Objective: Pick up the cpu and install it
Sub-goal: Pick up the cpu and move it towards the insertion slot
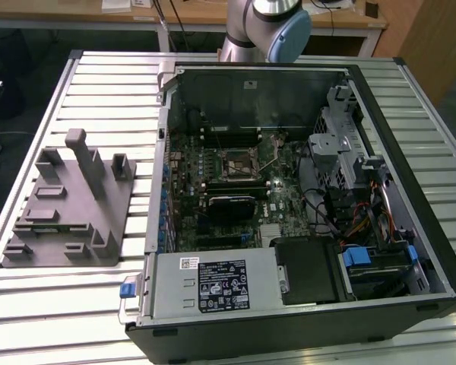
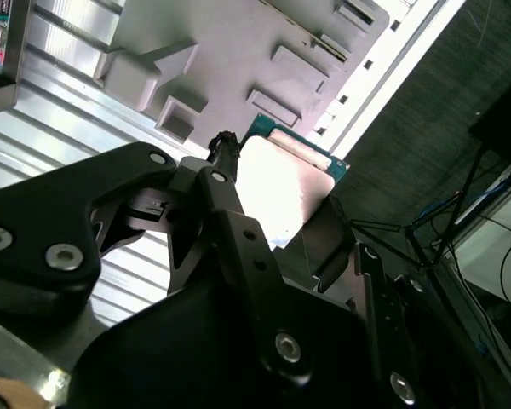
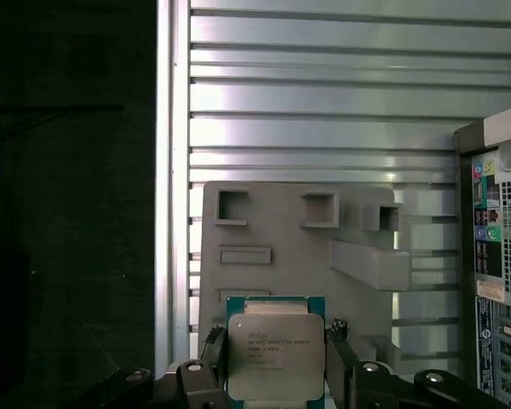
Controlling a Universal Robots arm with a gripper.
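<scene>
- Now the gripper (image 3: 274, 360) has its fingers (image 3: 339, 362) clamped on opposite edges of the cpu (image 3: 270, 351), held above the grey fixture (image 3: 272, 230).
- Keeping the chip level and square to the socket (image 1: 235, 164), near the exterior view's middle, seems wise.

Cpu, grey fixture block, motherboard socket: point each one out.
cpu (image 3: 270, 356), first wrist view, middle of its metal lid.
grey fixture block (image 1: 61, 209), exterior view, bare part of its base.
motherboard socket (image 1: 237, 164), exterior view, centre of its frame.

cpu (image 3: 269, 356): smooth silvery metal lid, green board rim. Block fixture (image 1: 68, 205): matt grey plastic. Table (image 1: 106, 84): ribbed bright metal, slight sheen.
</scene>
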